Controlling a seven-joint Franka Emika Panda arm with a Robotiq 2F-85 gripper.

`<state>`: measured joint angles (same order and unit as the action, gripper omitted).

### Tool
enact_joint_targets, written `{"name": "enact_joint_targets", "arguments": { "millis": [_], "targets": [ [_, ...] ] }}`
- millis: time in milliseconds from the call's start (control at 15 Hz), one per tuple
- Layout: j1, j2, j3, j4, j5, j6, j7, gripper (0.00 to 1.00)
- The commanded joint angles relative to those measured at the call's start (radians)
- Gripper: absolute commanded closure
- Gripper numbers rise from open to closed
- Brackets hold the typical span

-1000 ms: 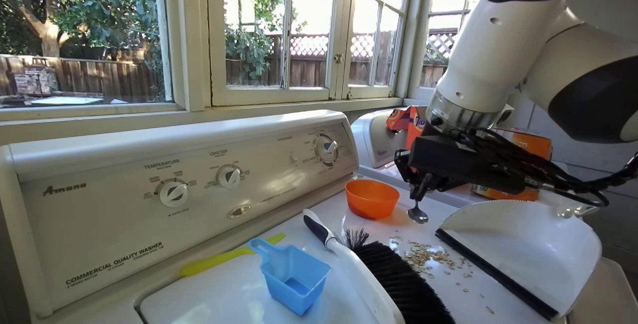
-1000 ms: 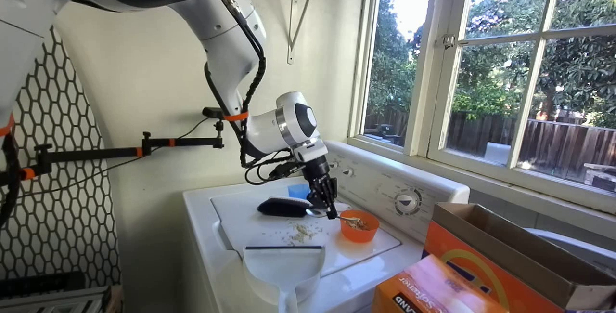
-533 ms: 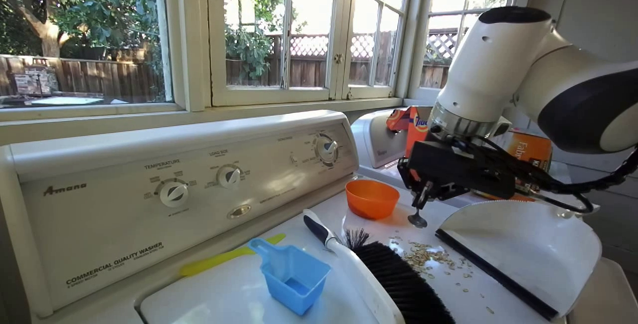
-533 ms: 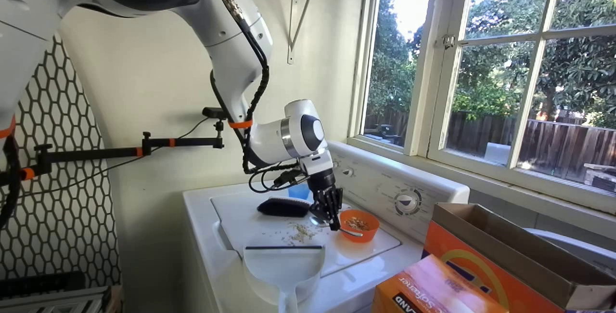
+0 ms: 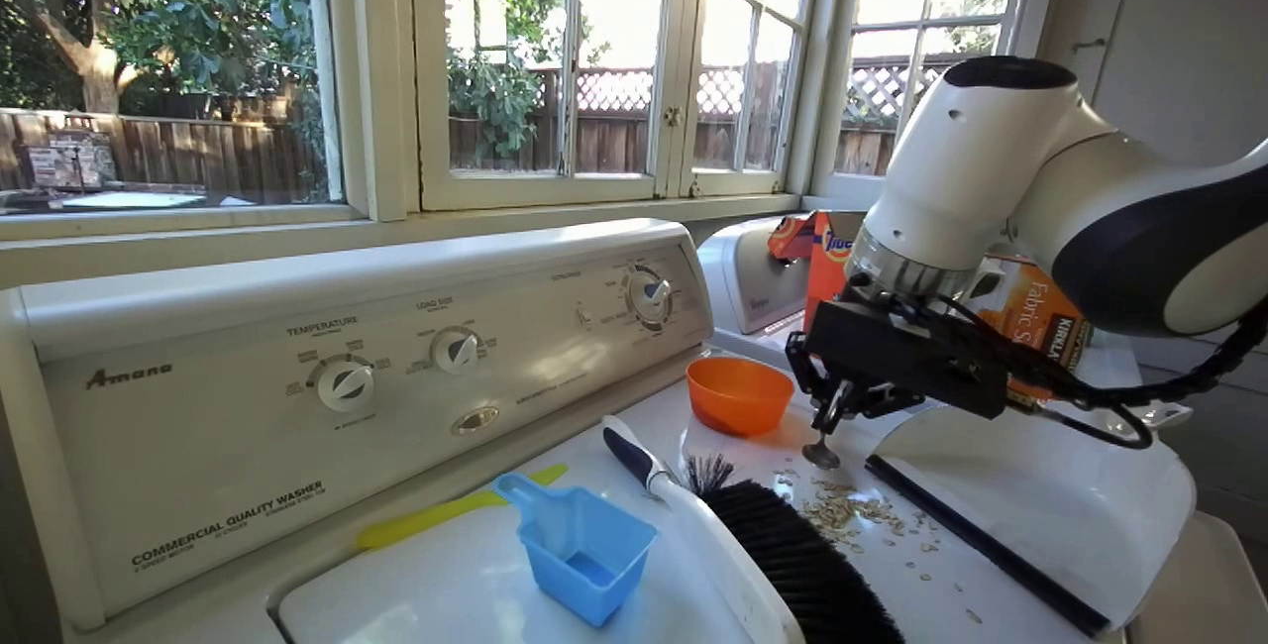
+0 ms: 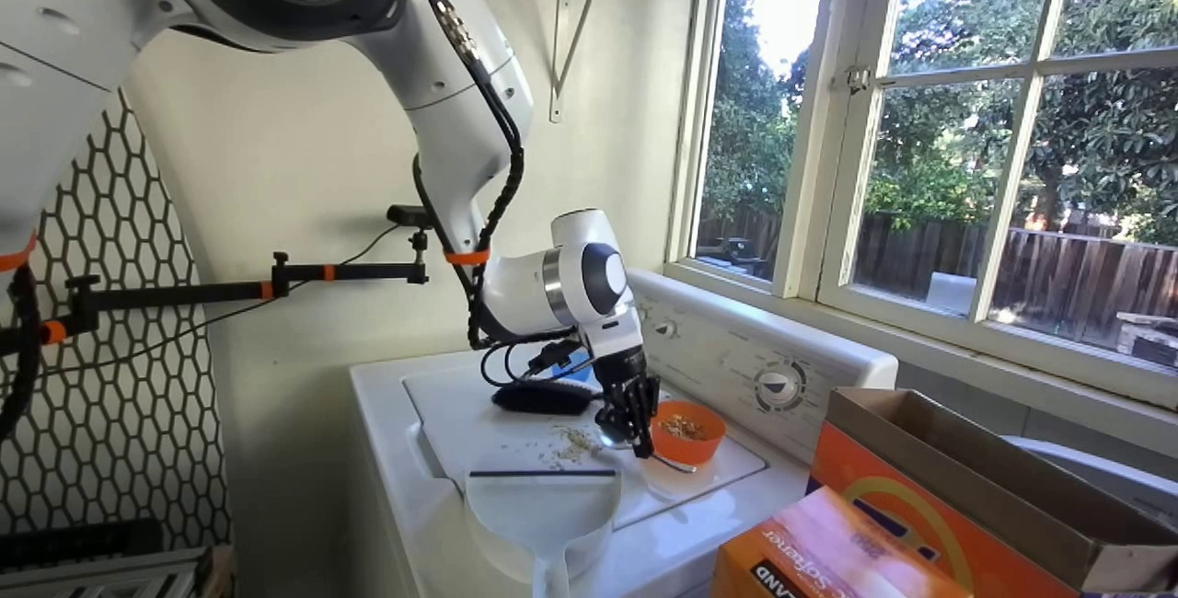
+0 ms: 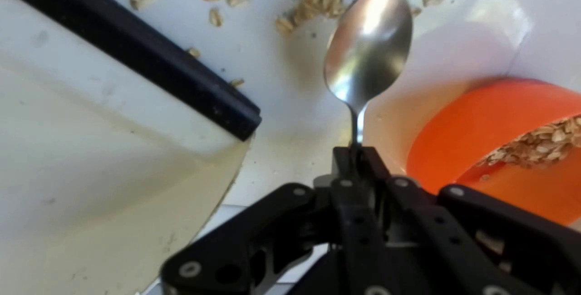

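The spoon (image 7: 370, 43) is positioned over the washer (image 5: 446, 585), between the orange bowl (image 5: 740, 406) and the dustpan (image 5: 1050, 485), nearer the side edge facing the detergent box (image 6: 883, 465) than the opposite side edge. The long axis runs inward from that side edge. The rounded end points away from the detergent box, toward the loose oats (image 5: 842, 508); the handle end (image 6: 681, 467) points back toward the edge. Clearance between the spoon and the washer surface cannot be determined.

The hand (image 7: 356, 154) is closed on the spoon, with the jaws almost together and clamping the handle. The rounded end projects from one side of the grip, the handle end from the other. The orange bowl is near the hand, toward the rear edge of the washer, where the control panel (image 5: 396, 466) stands. The dustpan lies with its black lip facing the loose oats.

The handle end is visible in an exterior view but hidden in the wrist view. The oat contents (image 6: 683, 428) of the orange bowl are visible in an exterior view and the wrist view. The yellow item (image 5: 431, 522), beside the control panel, is visible in an exterior view. The brush (image 5: 792, 545) appears in both exterior views.
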<state>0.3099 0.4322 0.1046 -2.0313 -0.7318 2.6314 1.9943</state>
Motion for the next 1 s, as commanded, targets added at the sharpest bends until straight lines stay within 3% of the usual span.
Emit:
{"name": "enact_joint_targets", "arguments": {
  "millis": [0,400,467,600,933],
  "targets": [
    [0.032,0.023,-0.033,0.008,0.029,0.042,0.009,0.98],
    [0.05,0.045,-0.053,0.024,0.047,0.052,0.009,0.96],
    [0.053,0.045,-0.056,0.025,0.048,0.055,0.009,0.69],
    [0.061,0.043,-0.064,0.025,0.045,0.059,0.011,0.59],
    [0.077,0.03,-0.08,0.019,0.036,0.066,0.018,0.21]
  ]
}}
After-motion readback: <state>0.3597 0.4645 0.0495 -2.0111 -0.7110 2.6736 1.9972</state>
